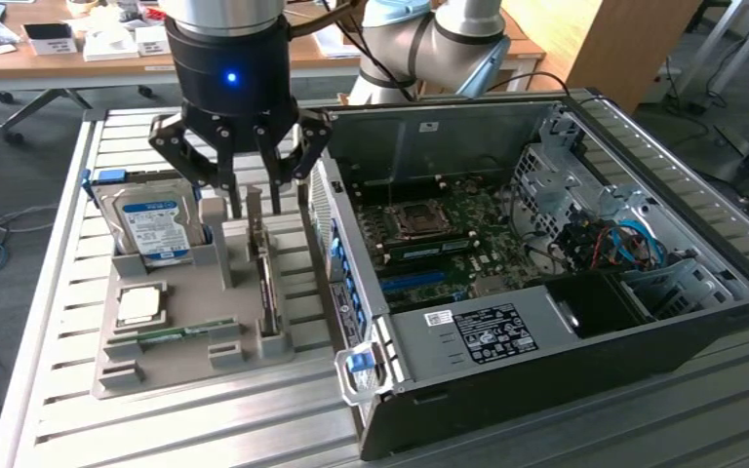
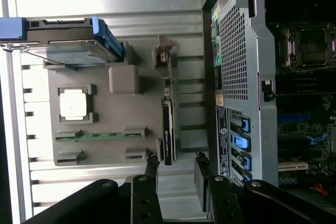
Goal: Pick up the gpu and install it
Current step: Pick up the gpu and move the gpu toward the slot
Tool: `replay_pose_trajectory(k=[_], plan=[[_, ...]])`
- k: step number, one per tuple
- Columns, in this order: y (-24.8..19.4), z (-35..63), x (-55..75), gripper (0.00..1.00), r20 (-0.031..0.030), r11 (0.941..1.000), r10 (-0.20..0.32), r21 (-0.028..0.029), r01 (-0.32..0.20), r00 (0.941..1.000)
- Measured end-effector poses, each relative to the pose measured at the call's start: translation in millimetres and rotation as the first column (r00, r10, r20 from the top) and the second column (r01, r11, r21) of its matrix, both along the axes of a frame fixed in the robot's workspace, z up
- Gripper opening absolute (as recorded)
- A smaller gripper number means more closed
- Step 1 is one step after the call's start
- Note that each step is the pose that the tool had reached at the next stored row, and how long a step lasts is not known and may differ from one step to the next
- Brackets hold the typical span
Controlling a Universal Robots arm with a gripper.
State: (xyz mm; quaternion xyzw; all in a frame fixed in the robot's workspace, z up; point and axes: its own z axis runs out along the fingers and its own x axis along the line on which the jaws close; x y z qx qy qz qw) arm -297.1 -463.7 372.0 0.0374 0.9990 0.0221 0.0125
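Nearest on the tray (image 1: pixel 199 292), 1 memory stick (image 1: pixel 167 333) stands on its long edge, with a CPU (image 1: pixel 140 304) just behind. Along the tray's edge at the exterior view's right, the gpu (image 1: pixel 265 283) stands on edge in its slot, thin side up for a straddling grasp. Over its far end hovers the gripper (image 1: pixel 255 200), jaws part open, holding nothing. Tight spot: the case (image 1: pixel 570 322) wall is just beside it, with a gray post (image 1: pixel 226 252) and the hard drive (image 1: pixel 153 229) on the other side.

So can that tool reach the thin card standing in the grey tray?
Probably yes: the tool hangs open just above the thin dark circuit card, with nothing between; the silver hard drive stands aside.
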Motion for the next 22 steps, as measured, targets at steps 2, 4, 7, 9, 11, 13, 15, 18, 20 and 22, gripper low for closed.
replay_pose_trajectory(k=[2,4,7,9,11,13,15,18,20,22], plan=[[0.0,-0.6,-0.1,0.42,-0.0001,1.0000,0.000,-0.0001,0.000,1.0000],[0.0,-1.9,-0.5,0.42,0.0001,1.0000,0.000,0.0001,0.000,1.0000],[0.0,-6.1,-1.1,0.42,0.0000,1.0000,0.000,0.0000,0.000,1.0000],[0.0,-8.9,-1.5,0.42,0.0000,1.0000,0.000,0.0000,0.000,1.0000],[0.0,-10.9,-1.9,0.42,0.0001,1.0000,0.000,0.0001,0.000,1.0000],[0.0,-14.0,-2.7,0.42,-0.0002,1.0000,0.000,-0.0001,0.000,1.0000],[0.0,-14.0,-2.7,0.42,-0.0002,1.0000,0.000,-0.0001,0.000,1.0000],[0.0,-14.1,-2.7,0.42,-0.0001,1.0000,0.000,0.0000,0.000,1.0000],[0.0,-14.2,-2.7,0.42,-0.0001,1.0000,0.000,0.0000,0.000,1.0000],[0.0,-15.5,-2.7,0.42,0.0003,1.0000,0.000,0.0003,0.000,1.0000]])
